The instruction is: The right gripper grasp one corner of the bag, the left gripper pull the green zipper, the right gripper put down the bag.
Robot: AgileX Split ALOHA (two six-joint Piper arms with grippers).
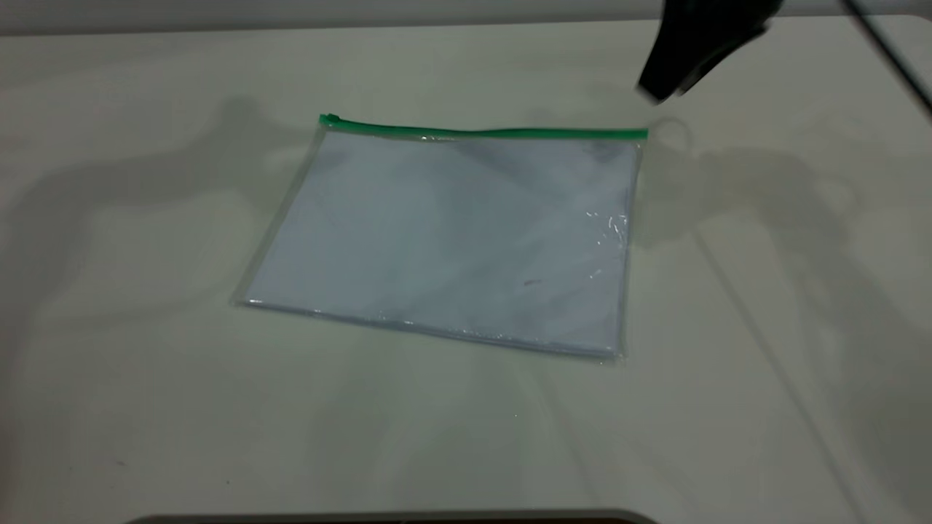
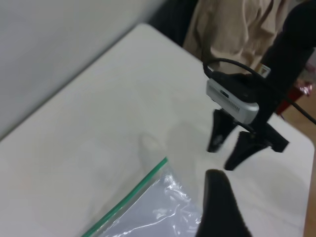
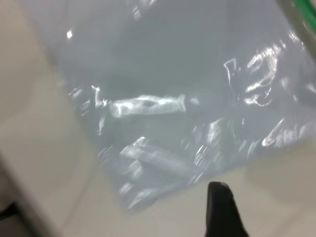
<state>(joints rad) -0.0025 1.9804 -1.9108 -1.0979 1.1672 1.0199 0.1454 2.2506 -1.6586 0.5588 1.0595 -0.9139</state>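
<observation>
The bag [image 1: 451, 240] lies flat on the table, clear with white sheets inside. The green zipper [image 1: 484, 132] runs along its far edge, with the slider tab [image 1: 329, 118] at the left end. The corner [image 1: 642, 135] at the strip's right end rests on the table. My right gripper [image 1: 659, 93] hovers just beyond and above that corner, touching nothing. The left wrist view shows it [image 2: 230, 148] open and empty past the corner [image 2: 164, 160]. The right wrist view shows the bag [image 3: 173, 89] below one finger [image 3: 222, 212]. My left gripper [image 2: 220, 202] is outside the exterior view, over the bag [image 2: 158, 212].
A black cable [image 1: 888, 51] hangs at the far right. A person in beige [image 2: 237, 24] stands beyond the table's right edge. A dark rounded edge [image 1: 393, 518] lies along the table's near side. Bare table [image 1: 145, 400] surrounds the bag.
</observation>
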